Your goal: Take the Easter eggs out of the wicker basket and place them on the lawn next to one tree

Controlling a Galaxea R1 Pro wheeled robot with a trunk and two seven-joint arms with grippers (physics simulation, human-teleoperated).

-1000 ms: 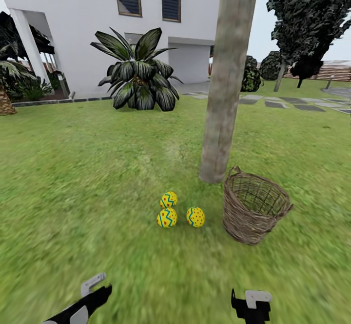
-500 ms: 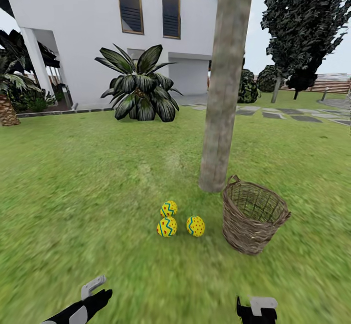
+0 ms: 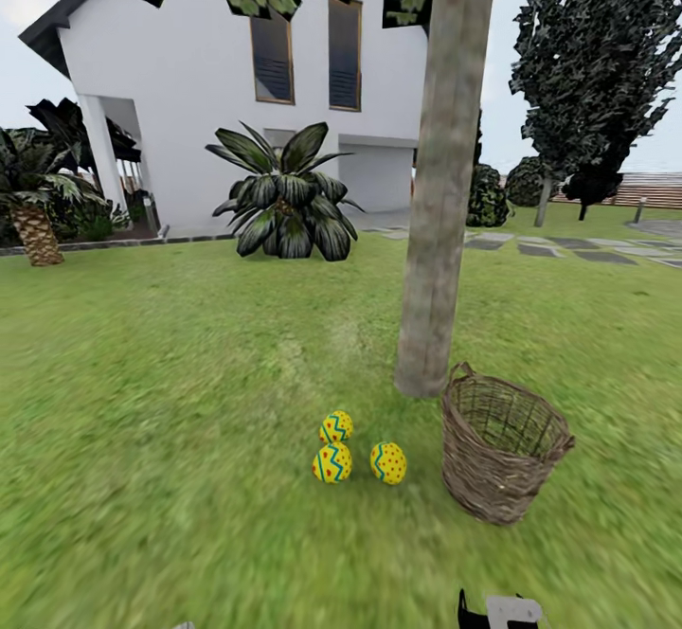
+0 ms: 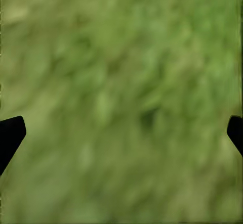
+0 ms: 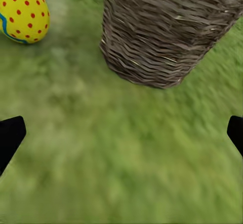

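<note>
spreading wide, green lawn (image 3: 170, 402) up to a white house (image 3: 189, 89) at the far side. three easter eggs (image 3: 333, 463) on the grass at the near foot of the tree (image 3: 438, 231), wicker basket (image 3: 502, 458) just right of them, upright. left gripper (image 4: 121, 128) over bare grass, fingers spread. right gripper (image 5: 121, 133) low near the basket, fingers spread, holding nothing.

Three eggs (image 3: 354, 449) lie on the lawn (image 3: 170, 402) just before the tree (image 3: 439, 231), slightly to its left. The basket (image 3: 502, 449) stands right of the eggs, close to the trunk.
</note>
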